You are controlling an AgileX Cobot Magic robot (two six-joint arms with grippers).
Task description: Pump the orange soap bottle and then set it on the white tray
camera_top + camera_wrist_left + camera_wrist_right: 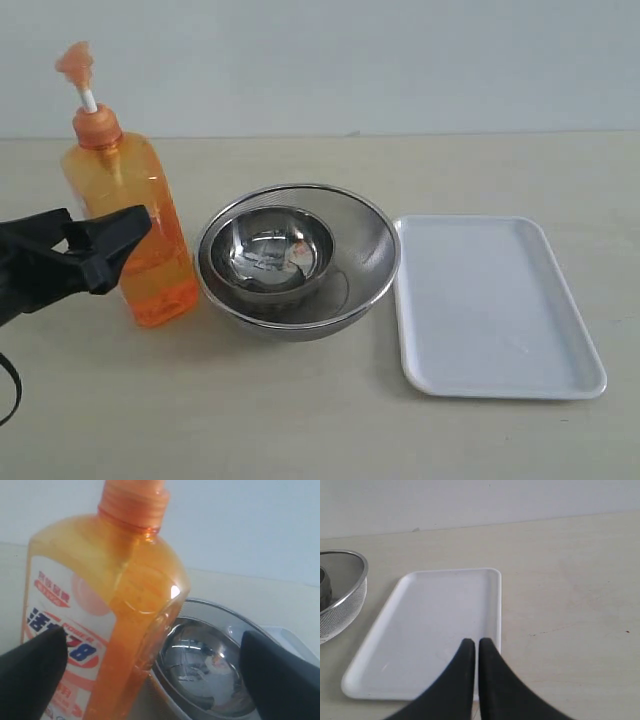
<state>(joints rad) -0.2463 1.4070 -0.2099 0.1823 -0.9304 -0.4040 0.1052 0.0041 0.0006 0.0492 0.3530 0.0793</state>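
Orange soap bottle (135, 230): stands upright on the counter (300, 420) at the left of the exterior view, just beside the steel bowls. Its pump head (75, 62) is raised on a white stem, and its label faces the left arm.
Left gripper (105, 240): level with the bottle's lower body, in front of it in the exterior view.
Left jaws: spread wide. In the left wrist view one black finger (32, 672) overlaps the label and the other (277, 675) sits well away, in front of the bowls. Whether the nearer finger touches the bottle cannot be told.
Steel bowls: a small shiny bowl (272, 250) sits inside a larger mesh-sided one (365, 250), between the bottle and the tray.
White tray (500, 310): lies flat on the counter at the right of the bowls, just beside the mesh bowl's rim.
Right gripper (476, 647): over the tray's near edge in the right wrist view.
Right jaws: pressed together with only a thin slit between them, holding nothing.
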